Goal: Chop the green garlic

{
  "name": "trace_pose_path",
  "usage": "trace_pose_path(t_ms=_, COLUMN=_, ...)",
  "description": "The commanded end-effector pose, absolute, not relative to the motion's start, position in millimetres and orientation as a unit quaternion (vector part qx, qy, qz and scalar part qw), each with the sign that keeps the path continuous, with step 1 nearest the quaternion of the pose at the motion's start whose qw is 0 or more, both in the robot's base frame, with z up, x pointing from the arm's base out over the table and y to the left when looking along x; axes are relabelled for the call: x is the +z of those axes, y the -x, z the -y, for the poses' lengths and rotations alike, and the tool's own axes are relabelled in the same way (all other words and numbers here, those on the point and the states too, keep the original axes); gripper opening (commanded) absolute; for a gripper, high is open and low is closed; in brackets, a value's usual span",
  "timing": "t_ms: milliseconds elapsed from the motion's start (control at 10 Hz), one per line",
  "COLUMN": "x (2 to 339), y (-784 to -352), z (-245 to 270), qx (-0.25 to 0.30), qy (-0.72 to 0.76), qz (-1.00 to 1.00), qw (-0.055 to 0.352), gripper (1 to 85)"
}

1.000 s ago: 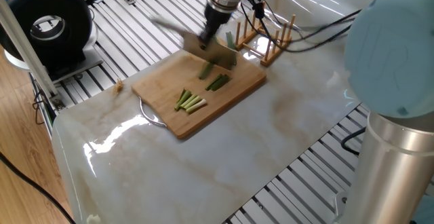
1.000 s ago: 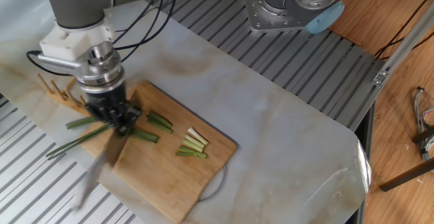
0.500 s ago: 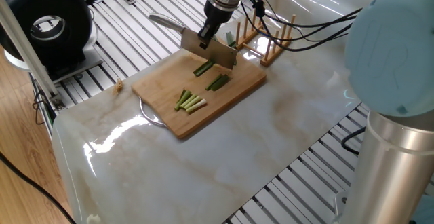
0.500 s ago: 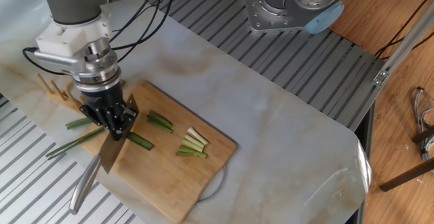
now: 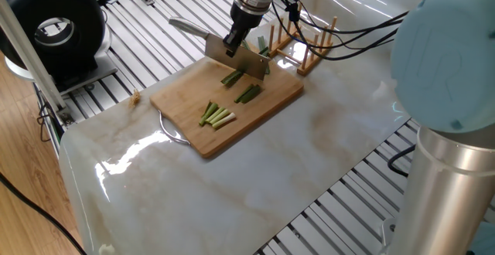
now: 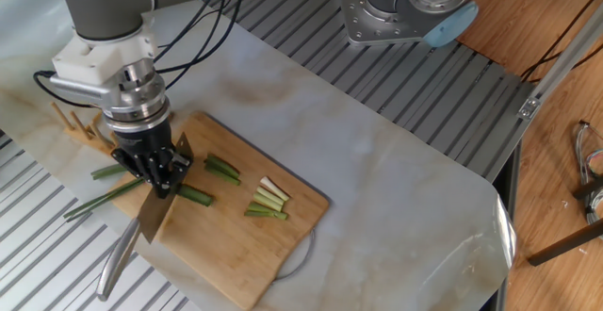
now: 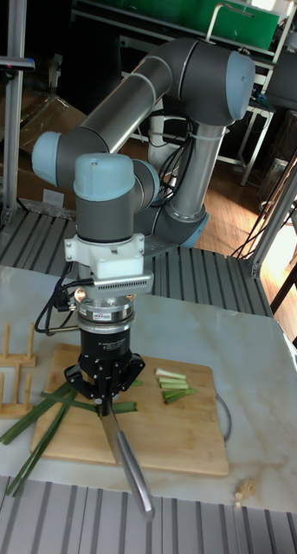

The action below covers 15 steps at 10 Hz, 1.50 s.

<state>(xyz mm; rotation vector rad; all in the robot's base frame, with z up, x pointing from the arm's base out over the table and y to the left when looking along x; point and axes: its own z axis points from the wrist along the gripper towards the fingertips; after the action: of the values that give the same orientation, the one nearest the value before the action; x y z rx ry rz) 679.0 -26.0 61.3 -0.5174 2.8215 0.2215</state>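
My gripper (image 6: 160, 174) is shut on a knife (image 6: 151, 221), with the blade pointing down at the board's edge and the steel handle (image 6: 111, 269) sticking out past it. The long leafy part of the green garlic (image 6: 105, 198) lies under the blade and hangs off the wooden cutting board (image 6: 236, 254). Cut pieces rest on the board: pale ones (image 6: 268, 201) and dark green ones (image 6: 222, 168) (image 6: 195, 195). In the one fixed view the gripper (image 5: 232, 45) holds the blade (image 5: 240, 58) over a piece (image 5: 232, 76). The tall fixed view shows the gripper (image 7: 103, 391) above the leaves (image 7: 35, 424).
A wooden peg rack (image 5: 313, 50) stands just behind the board, close to the arm (image 7: 122, 199). The board sits on a marble-look table (image 5: 309, 170) with slatted metal rails around it. A black round device (image 5: 54, 27) is at the far left.
A second ago the knife was a blur, moving low over the stalk. It has since come to rest. The cut pieces stay put.
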Motion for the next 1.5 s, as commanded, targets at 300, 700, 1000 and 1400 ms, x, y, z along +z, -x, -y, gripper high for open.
trace_pose_path(t_ms=300, x=67, y=-681, z=25, qx=0.085, qy=0.161, qz=-0.974, qw=0.134, gripper=1.3)
trace_pose_path(t_ms=700, x=71, y=-680, z=43, qx=0.055, qy=0.117, qz=-0.983, qw=0.133, gripper=1.3)
trace_pose_path(t_ms=1000, x=67, y=-670, z=47, qx=0.054, qy=0.102, qz=-0.985, qw=0.129, gripper=1.3)
trace_pose_path(t_ms=1400, x=72, y=-678, z=32, qx=0.077, qy=0.086, qz=-0.983, qw=0.143, gripper=1.3)
